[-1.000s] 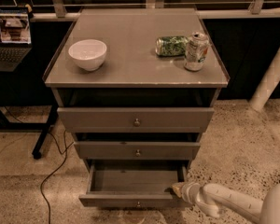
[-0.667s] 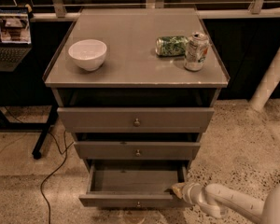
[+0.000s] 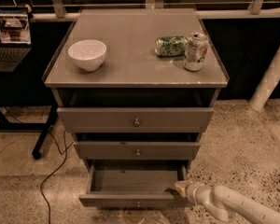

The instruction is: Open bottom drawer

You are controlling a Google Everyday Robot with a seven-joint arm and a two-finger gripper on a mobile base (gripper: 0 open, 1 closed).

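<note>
- The bottom drawer (image 3: 130,181), lowest of three, stands pulled out, no further than a second ago.
- The tool (image 3: 181,187) stays at its right front corner; whether it grips, I cannot tell.
- Opening looks done.

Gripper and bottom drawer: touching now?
Cannot tell. In the camera view the gripper overlaps the right front corner of the bottom drawer; neither contact nor a gap shows plainly.

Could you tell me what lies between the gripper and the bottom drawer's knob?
In the camera view, only the bare grey front of the open bottom drawer lies there; the gripper sits at its right front corner.
</note>
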